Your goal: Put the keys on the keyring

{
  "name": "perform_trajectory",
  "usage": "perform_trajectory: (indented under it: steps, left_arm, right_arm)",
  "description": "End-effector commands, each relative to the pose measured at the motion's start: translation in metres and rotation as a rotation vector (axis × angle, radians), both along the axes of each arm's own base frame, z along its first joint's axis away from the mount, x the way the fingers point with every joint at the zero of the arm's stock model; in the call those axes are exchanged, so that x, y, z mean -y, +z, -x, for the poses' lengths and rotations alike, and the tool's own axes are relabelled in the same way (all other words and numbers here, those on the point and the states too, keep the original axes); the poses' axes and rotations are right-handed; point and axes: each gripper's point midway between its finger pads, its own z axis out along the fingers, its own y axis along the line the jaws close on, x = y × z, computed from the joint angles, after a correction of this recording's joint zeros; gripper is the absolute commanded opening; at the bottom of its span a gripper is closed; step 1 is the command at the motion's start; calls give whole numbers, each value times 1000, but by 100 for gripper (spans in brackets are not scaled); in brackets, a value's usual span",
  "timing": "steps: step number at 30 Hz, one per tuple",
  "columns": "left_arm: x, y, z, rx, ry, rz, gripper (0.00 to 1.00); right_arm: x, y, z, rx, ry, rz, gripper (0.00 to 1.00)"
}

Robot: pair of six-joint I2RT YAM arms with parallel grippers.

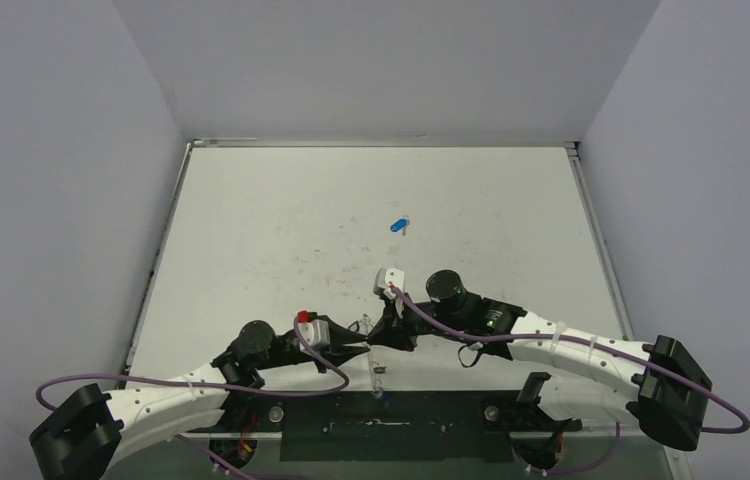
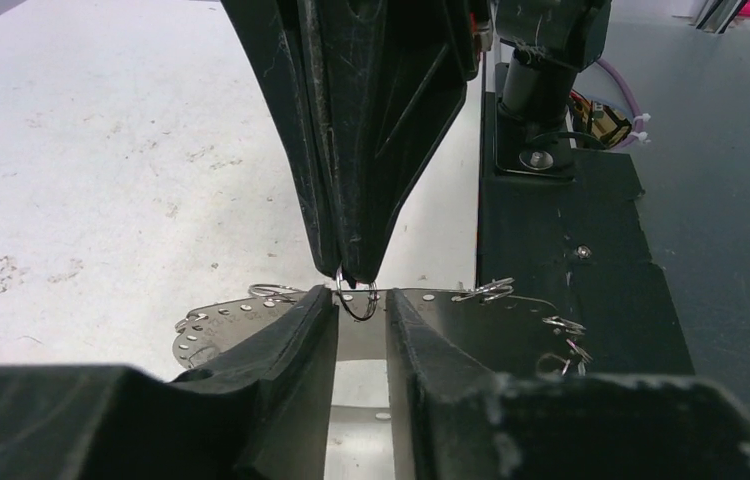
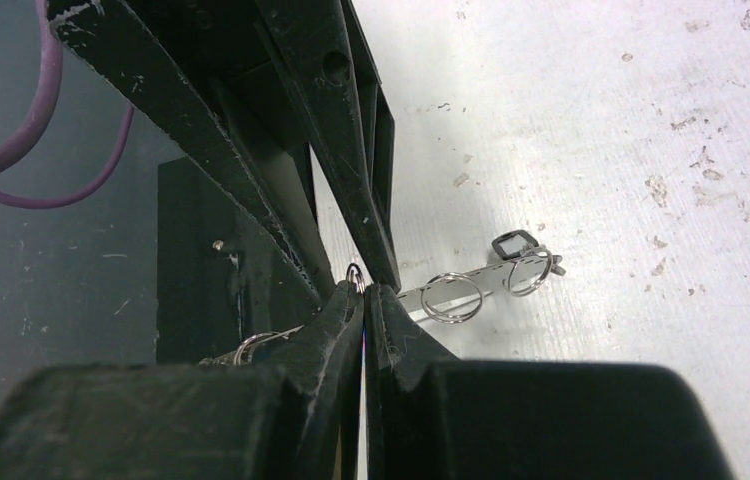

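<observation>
The keyring [image 2: 221,318] is a flat silver perforated band with small loops; it also shows in the right wrist view [image 3: 486,281] and, edge-on, in the top view [image 1: 379,372]. My left gripper [image 2: 359,296] is nearly closed over the band, one finger on each side of a small loop [image 2: 360,309]. My right gripper [image 3: 364,289] comes in from the opposite side [image 2: 355,270] and is shut on that loop [image 3: 354,270]. Both grippers meet near the table's front [image 1: 376,338]. A blue key [image 1: 398,225] lies alone on the table farther back. A small dark square piece [image 3: 512,245] hangs at the band's end.
The black base plate [image 2: 571,250] with arm mounts and purple cables [image 3: 41,150] lies along the near edge. Grey walls enclose the white, scuffed table [image 1: 281,230] on three sides. Other small loops [image 3: 451,297] stick out from the band.
</observation>
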Motion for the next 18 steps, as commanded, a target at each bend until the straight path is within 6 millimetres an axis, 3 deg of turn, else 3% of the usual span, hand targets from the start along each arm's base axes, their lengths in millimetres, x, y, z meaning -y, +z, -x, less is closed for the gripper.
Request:
perform_trajectory:
  steps: [1, 8, 14, 15, 18]
  left_arm:
    - [6, 34, 0, 46, -16, 92, 18]
    - [6, 33, 1, 20, -15, 92, 0]
    - [6, 32, -1, -6, -2, 81, 0]
    - [6, 32, -1, -7, -2, 82, 0]
    - [6, 32, -1, -6, -2, 81, 0]
  right_arm:
    - [-11, 21, 0, 54, 34, -80, 0]
    - [-10, 19, -1, 55, 32, -75, 0]
    - [-10, 18, -3, 56, 17, -69, 0]
    - [-10, 17, -4, 55, 12, -67, 3]
    - [-10, 21, -8, 59, -14, -74, 31]
